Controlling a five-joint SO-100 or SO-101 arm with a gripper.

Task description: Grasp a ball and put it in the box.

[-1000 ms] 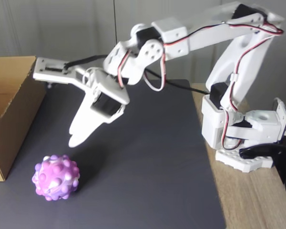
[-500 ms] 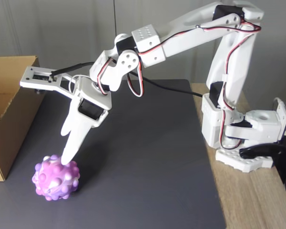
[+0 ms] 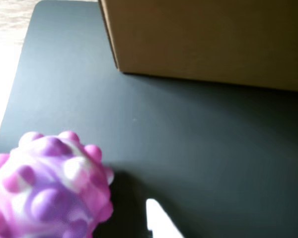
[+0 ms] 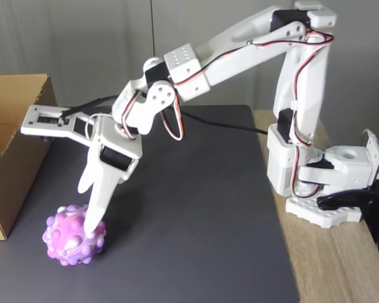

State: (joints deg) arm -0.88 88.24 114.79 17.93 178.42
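The ball [image 4: 71,241], bumpy and mottled purple, pink and white, rests on the black mat near the front left in the fixed view. My gripper [image 4: 87,209] points down right above it, jaws wide open, the longer fingertip [image 4: 92,226] overlapping the ball's upper right. Nothing is held. In the wrist view the ball [image 3: 47,186] fills the lower left and one white fingertip [image 3: 158,220] shows just right of it. The box [image 4: 16,148], brown cardboard and open-topped, stands at the left edge, its plain wall [image 3: 203,39] rising behind the ball in the wrist view.
The black mat [image 4: 196,214] covers most of the table, with bare wood [image 4: 341,265] to its right. The arm's white base [image 4: 322,177] is clamped at the right edge. A grey wall stands behind.
The arm has reached down and to the left. The gripper dropped from above the mat until its fingertip came over the ball. Ball and box have not moved.
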